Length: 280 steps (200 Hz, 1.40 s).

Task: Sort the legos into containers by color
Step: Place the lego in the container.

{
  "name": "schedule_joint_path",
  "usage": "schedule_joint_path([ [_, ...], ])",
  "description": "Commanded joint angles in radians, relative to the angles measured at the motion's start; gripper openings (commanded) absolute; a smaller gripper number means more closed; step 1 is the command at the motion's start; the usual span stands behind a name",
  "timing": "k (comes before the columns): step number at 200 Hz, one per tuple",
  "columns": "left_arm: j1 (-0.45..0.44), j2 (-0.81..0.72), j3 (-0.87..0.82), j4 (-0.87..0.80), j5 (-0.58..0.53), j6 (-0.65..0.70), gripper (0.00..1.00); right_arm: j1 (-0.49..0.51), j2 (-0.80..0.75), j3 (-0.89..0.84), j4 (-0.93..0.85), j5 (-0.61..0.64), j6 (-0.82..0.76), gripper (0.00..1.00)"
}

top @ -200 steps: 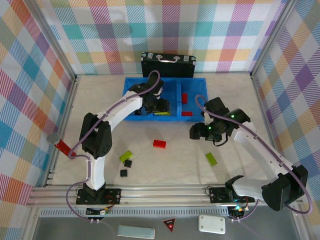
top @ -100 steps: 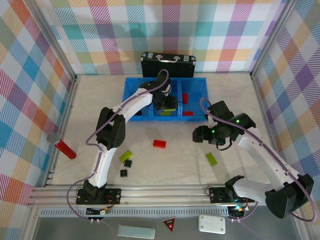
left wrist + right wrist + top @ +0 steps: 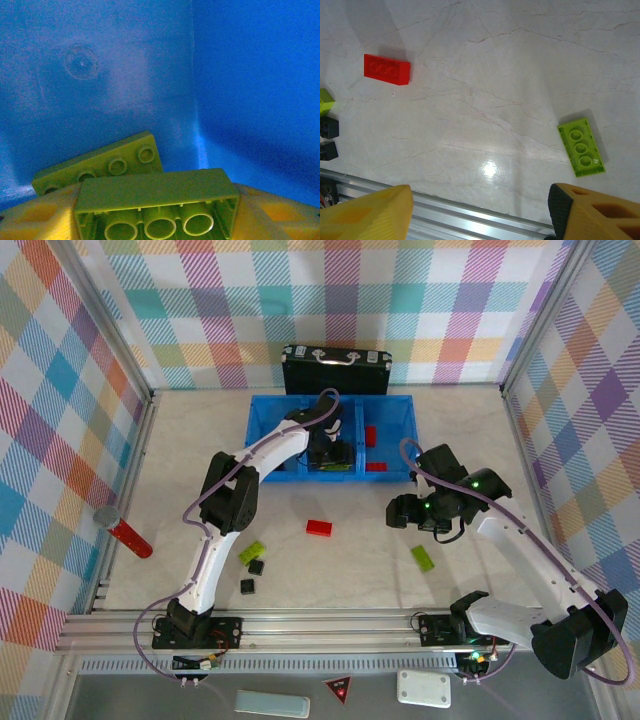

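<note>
Top view: left gripper (image 3: pixel 330 454) sits down inside the middle compartment (image 3: pixel 345 418) of the bright-blue, low-walled plastic tray (image 3: pixel 400 401). The right gripper (image 3: pixel 398 510) hovers over the table (image 3: pixel 200 440) between a loose red flat plastic brick (image 3: pixel 320 528) and a loose lime-green flat plastic brick (image 3: pixel 422 557) — right arm nearer to both. Left wrist view: jaws closed on the short ends of the held lime-green brick (image 3: pixel 157 192), long axis spanning finger to finger, hollow underside facing the lens. Beyond it a resting lime-green brick (image 3: pixel 100 167) lies studs-up on the compartment floor. Judged: only the release remains. Right wrist view: jaws wide, nothing between. The loose lime-green brick lies toward the right finger (image 3: pixel 600 215), hollow underside up, long axis roughly crosswise to the closing line — a sideways shift should suffice.
</note>
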State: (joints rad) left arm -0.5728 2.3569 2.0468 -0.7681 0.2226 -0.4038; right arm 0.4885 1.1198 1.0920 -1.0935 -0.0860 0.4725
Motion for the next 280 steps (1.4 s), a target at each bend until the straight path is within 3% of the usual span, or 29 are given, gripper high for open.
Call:
schedule_joint_path([
  [1, 0.008, 0.015, 0.030, -0.039, 0.027, -0.013, 0.65, 0.005, -0.007, -0.006, -0.011, -0.002, 0.012, 0.73],
  [95, 0.011, -0.045, 0.024, -0.040, 0.023, -0.014, 0.77, 0.005, 0.000, -0.009, -0.008, -0.003, 0.012, 0.73],
  [280, 0.030, -0.187, -0.038, -0.049, -0.006, 0.008, 0.78, 0.005, 0.020, -0.012, -0.008, 0.012, 0.005, 0.73],
])
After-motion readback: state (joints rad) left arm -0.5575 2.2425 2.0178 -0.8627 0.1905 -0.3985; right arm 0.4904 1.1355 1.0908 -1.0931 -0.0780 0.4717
